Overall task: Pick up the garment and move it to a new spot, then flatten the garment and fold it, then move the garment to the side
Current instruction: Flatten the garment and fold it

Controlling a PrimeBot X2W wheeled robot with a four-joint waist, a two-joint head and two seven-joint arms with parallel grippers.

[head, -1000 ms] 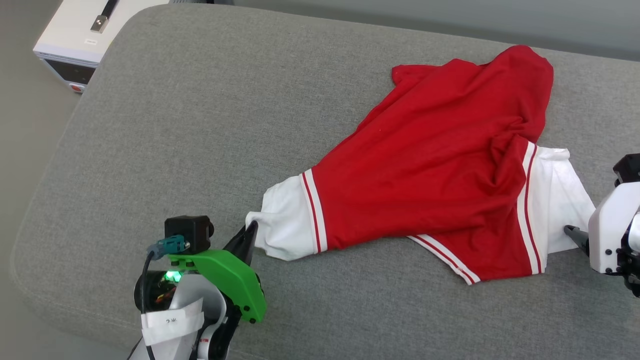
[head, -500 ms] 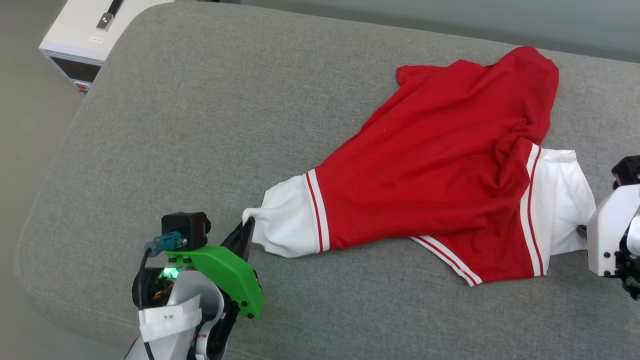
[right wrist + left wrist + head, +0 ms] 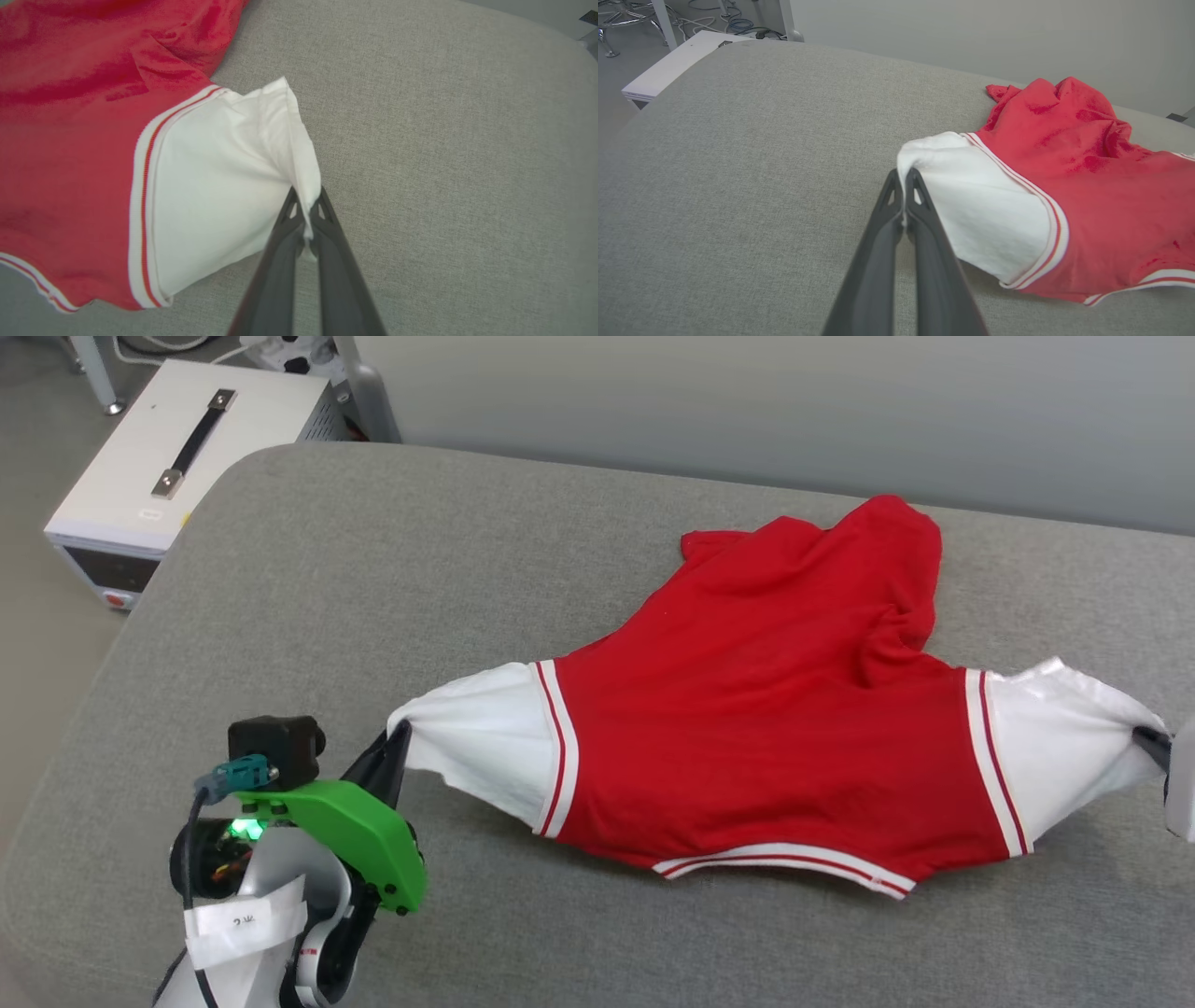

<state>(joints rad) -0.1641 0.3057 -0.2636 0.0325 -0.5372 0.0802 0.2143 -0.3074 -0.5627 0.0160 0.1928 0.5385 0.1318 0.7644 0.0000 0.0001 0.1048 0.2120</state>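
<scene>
Clamping the garment (image 3: 766, 737) (sleeve tips) are left gripper (image 3: 904, 179) and right gripper (image 3: 306, 200).

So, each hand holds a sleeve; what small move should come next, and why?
Probably raise both hands together, keeping them apart, to lift the garment. The left hand is shut on one white sleeve, the right hand on the other, and the cloth lies stretched between them, its far part crumpled on the grey cushion.
</scene>
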